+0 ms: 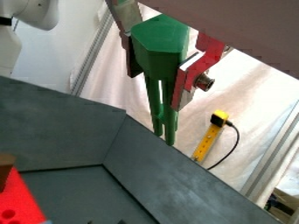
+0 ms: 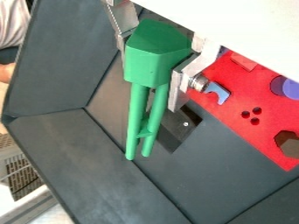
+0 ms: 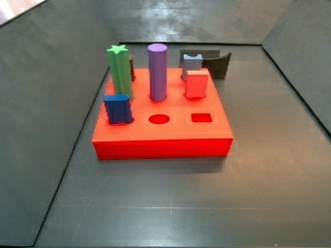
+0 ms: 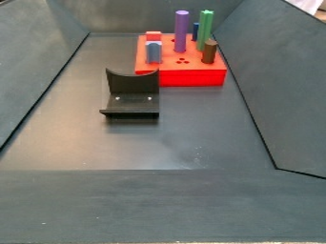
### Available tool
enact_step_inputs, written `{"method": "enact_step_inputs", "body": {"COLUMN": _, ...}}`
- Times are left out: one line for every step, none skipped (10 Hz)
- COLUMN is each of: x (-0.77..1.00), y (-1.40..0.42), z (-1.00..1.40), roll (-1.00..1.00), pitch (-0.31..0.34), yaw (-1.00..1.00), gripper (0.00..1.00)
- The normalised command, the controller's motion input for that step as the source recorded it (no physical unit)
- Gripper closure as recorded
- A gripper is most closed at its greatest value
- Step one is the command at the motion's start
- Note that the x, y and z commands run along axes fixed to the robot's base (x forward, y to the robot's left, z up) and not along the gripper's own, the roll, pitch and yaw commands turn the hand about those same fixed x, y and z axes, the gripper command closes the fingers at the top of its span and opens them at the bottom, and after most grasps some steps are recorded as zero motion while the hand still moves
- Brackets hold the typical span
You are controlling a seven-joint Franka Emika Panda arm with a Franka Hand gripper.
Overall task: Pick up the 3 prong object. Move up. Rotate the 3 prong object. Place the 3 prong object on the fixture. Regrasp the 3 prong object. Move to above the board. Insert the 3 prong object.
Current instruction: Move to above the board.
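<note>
1. High above the floor, the gripper (image 2: 176,74) clamps the green plastic 3 prong object (image 2: 149,83), prongs hanging down.
2. Judged step: moving up, rotation next, then the dark L-shaped fixture (image 4: 132,93), near the red slab board (image 3: 163,140).

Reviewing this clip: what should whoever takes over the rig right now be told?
Gripper: shut on the 3 prong object, prongs hanging down; it is raised out of both side views.
Fixture: on the floor beside the board, nothing on it.
Done: pickup and lift. Whether the fixture regrasp has happened cannot be told from this moment.
Left: at least moving over the board and inserting into the three small holes, which show empty in a wrist view.
</note>
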Motion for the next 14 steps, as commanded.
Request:
{"method": "enact_step_inputs", "body": {"x": 0.01, "y": -0.02, "z": 0.37, "roll": -0.05, "pitch": 0.128, "yaw": 0.05, "gripper": 1.0}}
{"method": "enact_step_inputs", "body": {"x": -0.8, "y": -1.0, "z": 0.0, "roll": -1.0, "pitch": -0.137, "yaw": -0.02, "gripper": 1.0}}
{"method": "enact_step_inputs", "body": {"x": -0.81, "y": -1.0, "z": -0.05, "roll": -1.0, "pitch": -0.146, "yaw": -0.01, "gripper": 1.0}}
{"method": "enact_step_inputs", "body": {"x": -0.92, "y": -1.0, "z": -0.06, "roll": -1.0, "pitch": -0.185, "yaw": -0.01, "gripper": 1.0}}
{"method": "enact_step_inputs", "body": {"x": -1.0, "y": -0.96, "z": -0.08, "roll": -1.0, "pitch": -0.198, "yaw": -0.01, "gripper": 1.0}}
{"method": "enact_step_inputs", "body": {"x": -0.75, "y": -0.59, "z": -0.03, "roll": -1.0, "pitch": -0.232, "yaw": -0.01, "gripper": 1.0}}
{"method": "enact_step_inputs", "body": {"x": -0.59, "y": -0.39, "z": -0.04, "roll": -1.0, "pitch": -0.242, "yaw": -0.02, "gripper": 1.0}}
{"method": "enact_step_inputs", "body": {"x": -0.32, "y": -0.1, "z": -0.01, "roll": -1.0, "pitch": -0.256, "yaw": -0.03, "gripper": 1.0}}
{"method": "enact_step_inputs", "body": {"x": -0.26, "y": -0.04, "z": -0.01, "roll": -1.0, "pitch": -0.265, "yaw": -0.04, "gripper": 1.0}}
{"method": "enact_step_inputs", "body": {"x": -0.19, "y": 0.02, "z": -0.01, "roll": -1.0, "pitch": -0.288, "yaw": -0.05, "gripper": 1.0}}
{"method": "enact_step_inputs", "body": {"x": -0.16, "y": 0.05, "z": 0.0, "roll": -1.0, "pitch": -0.311, "yaw": -0.06, "gripper": 1.0}}
{"method": "enact_step_inputs", "body": {"x": -0.15, "y": 0.07, "z": 0.0, "roll": -1.0, "pitch": -0.332, "yaw": -0.06, "gripper": 1.0}}
{"method": "enact_step_inputs", "body": {"x": -0.15, "y": 0.07, "z": 0.0, "roll": -1.0, "pitch": -0.351, "yaw": -0.07, "gripper": 1.0}}
{"method": "enact_step_inputs", "body": {"x": -0.14, "y": 0.07, "z": 0.0, "roll": -0.79, "pitch": -0.31, "yaw": -0.05, "gripper": 1.0}}
